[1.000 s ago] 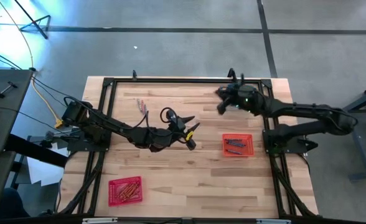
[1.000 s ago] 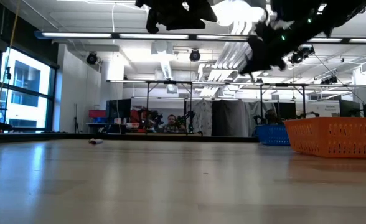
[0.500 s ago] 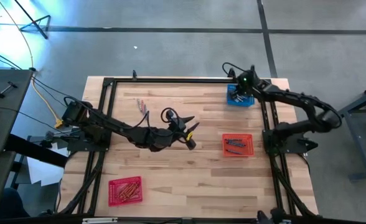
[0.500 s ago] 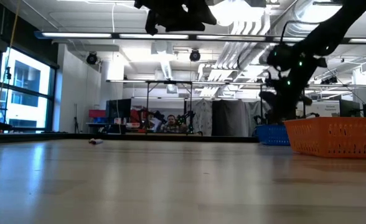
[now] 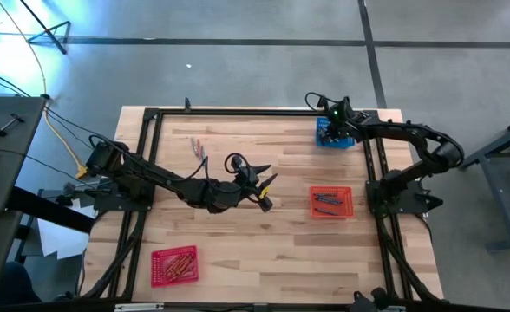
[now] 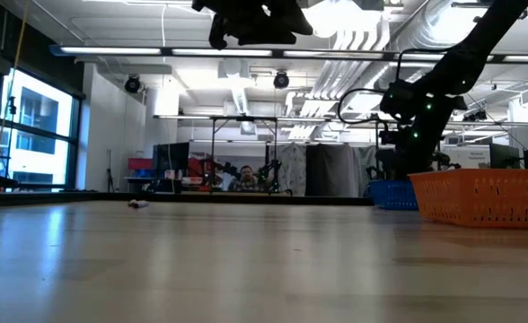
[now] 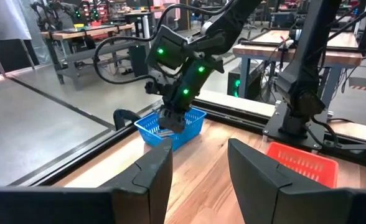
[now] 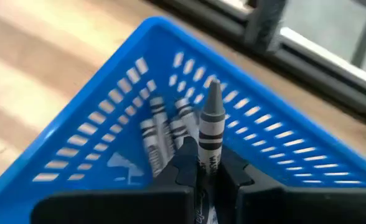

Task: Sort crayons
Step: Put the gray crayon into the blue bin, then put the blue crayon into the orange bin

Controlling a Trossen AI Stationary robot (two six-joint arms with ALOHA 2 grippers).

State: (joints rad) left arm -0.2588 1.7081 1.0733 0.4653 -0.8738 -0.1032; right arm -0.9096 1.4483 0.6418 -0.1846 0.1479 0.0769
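Swinging across the far edge of the table over the last second, your right gripper (image 5: 331,130) now sits down inside the blue basket (image 5: 348,142) at the far right corner, where a moment ago it hung in the open beside it. Its fingers are pinched on a grey crayon (image 8: 211,127), point up, with a few more grey ones (image 8: 155,134) lying in the basket beneath. You are set for the drop, I judge, not done with it. Your left gripper (image 5: 265,188) waits mid-table with its fingers apart, holding nothing. A few loose crayons (image 5: 199,147) lie far left; the red basket (image 5: 159,257) and the orange-red basket (image 5: 348,192) already hold sorted ones
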